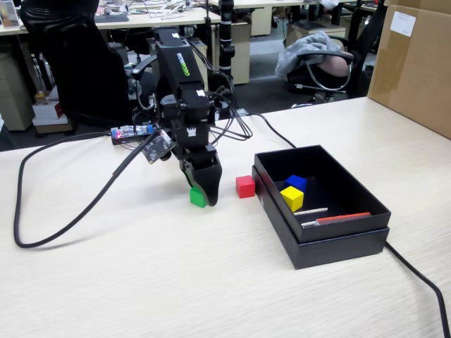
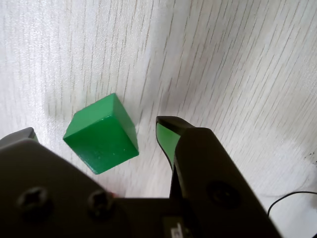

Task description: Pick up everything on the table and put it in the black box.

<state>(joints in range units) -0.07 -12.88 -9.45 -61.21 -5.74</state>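
A green cube [image 2: 101,134] rests on the table [image 1: 176,282] between my gripper's [image 2: 95,128] two jaws, with a gap of bare wood on each side. In the fixed view the gripper [image 1: 200,191] is lowered right over the green cube [image 1: 196,198] and stands open. A red cube [image 1: 245,186] sits on the table just left of the black box [image 1: 338,245]. Inside the box lie a blue cube [image 1: 296,182] and a yellow cube [image 1: 292,198].
A thick black cable [image 1: 70,215] loops across the table left of the arm, and another cable [image 1: 423,282] runs off the box's right end. A brown carton [image 1: 416,63] stands at the back right. A white stick [image 1: 311,210] and a red-grey strip [image 1: 340,219] lie in the box.
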